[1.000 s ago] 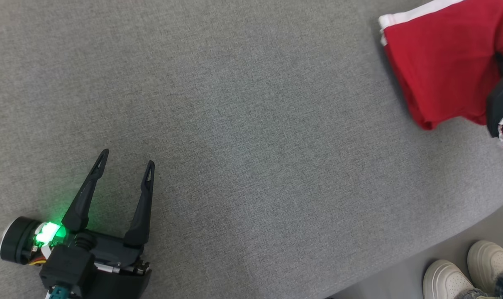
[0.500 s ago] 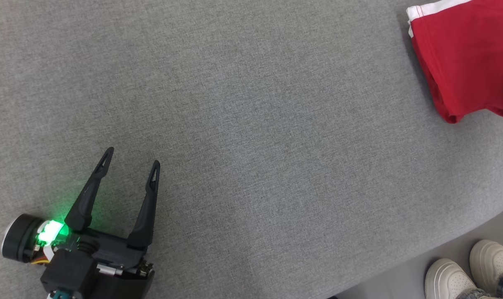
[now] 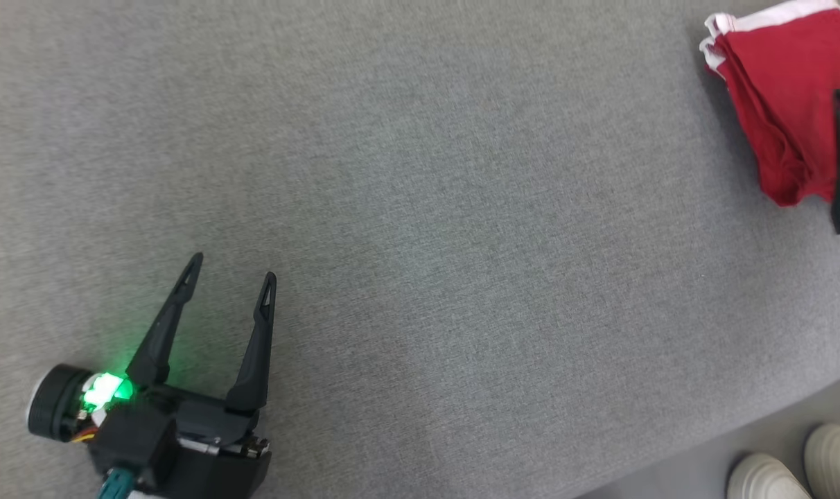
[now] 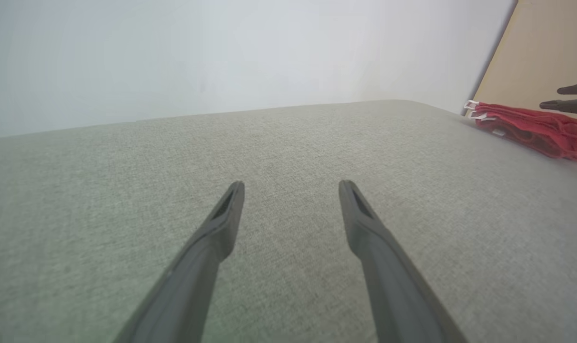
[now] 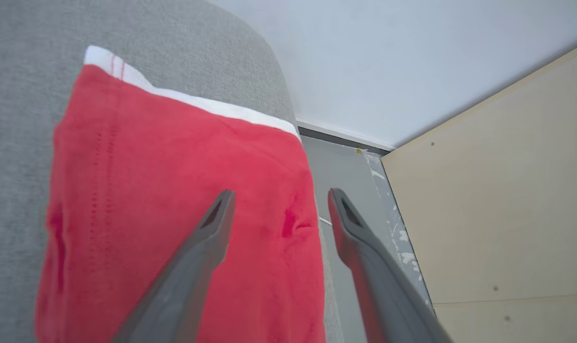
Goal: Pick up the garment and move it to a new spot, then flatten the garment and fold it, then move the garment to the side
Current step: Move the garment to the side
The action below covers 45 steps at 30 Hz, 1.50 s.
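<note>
Where the grey fabric surface [image 3: 420, 208] curved toward its far right corner, the red garment [image 3: 773, 97] lay folded in several layers, with its white band turned to the far edge. The right tool [image 5: 281, 195] hung just over the right part of the garment with both fingers spread and nothing pinched between them; whether a fingertip touched the cloth I could not tell. The left tool [image 3: 234, 267] was close to the near left corner, well apart from the garment, also spread and empty, and a green light [image 3: 105, 389] glowed at its base. Beyond the surface stood a pale wall [image 4: 222, 47] and a light wooden panel [image 5: 507, 214] over a grey floor [image 5: 341, 166] with pale flecks. By the near right edge, a person's white shoes [image 3: 766, 478] stood on the floor.
</note>
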Tool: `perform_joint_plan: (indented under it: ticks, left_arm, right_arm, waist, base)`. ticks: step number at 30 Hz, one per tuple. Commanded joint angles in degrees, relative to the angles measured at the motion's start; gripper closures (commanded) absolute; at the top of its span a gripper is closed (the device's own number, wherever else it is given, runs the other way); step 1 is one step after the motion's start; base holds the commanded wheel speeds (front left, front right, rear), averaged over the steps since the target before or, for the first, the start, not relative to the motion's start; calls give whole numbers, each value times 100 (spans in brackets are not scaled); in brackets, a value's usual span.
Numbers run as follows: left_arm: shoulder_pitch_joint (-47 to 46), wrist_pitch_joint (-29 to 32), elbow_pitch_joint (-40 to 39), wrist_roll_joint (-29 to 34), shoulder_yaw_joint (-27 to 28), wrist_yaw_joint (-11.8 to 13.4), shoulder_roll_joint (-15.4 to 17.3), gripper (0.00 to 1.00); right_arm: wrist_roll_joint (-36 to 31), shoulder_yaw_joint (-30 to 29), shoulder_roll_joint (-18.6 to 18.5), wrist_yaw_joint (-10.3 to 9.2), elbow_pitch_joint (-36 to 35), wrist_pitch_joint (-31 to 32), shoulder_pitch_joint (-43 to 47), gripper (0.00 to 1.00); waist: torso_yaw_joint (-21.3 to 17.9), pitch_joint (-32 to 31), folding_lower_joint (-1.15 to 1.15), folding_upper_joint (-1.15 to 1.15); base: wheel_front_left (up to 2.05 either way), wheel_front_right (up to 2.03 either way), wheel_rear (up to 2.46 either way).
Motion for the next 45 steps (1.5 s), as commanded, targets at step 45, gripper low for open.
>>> perform_joint_plan:
  ticks: [45]
  left_arm:
    - [1874,5,1043,-465,1476,408,-977,0]
  right_arm:
    - [1523,-540,1490,-13,-4515,-670,5265,0]
  waist:
    - [1390,-3417,0,0]
  base:
    - [0,0,0]
